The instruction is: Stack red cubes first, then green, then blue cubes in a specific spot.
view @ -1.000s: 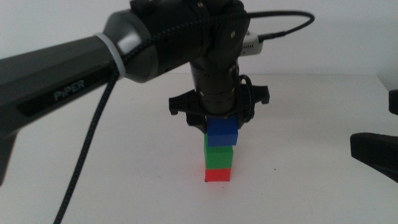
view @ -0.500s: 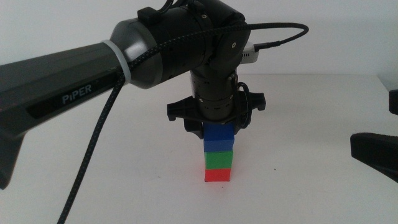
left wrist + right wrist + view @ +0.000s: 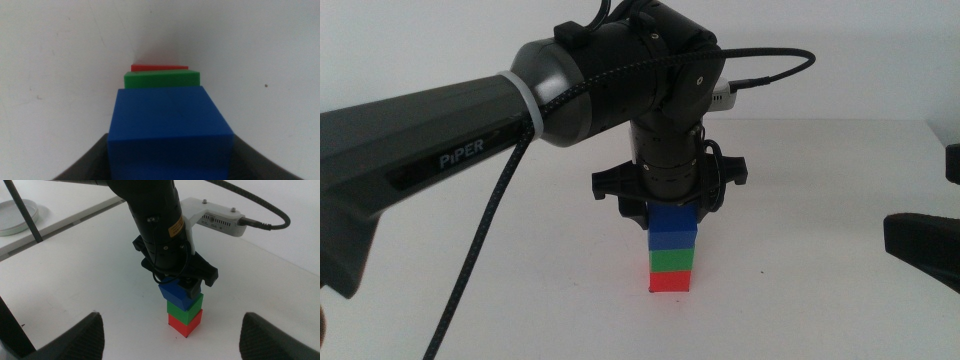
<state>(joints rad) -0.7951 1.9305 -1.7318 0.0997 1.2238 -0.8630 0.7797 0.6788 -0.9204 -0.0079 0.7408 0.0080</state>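
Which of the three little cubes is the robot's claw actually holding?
The blue cube, top of the stack, sits between the left gripper's jaws; the green cube and red cube lie below, untouched.

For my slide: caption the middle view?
Left gripper sets blue cube atop green cube and red cube.

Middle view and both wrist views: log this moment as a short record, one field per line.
stack order: matte red cube on the table, matte green cube on it, matte blue cube on top
blue cube: held by left hand, resting on the green cube
alignment: blue cube sits slightly off square over the green one in the right wrist view
right hand: open, away from the stack
surface: white tabletop
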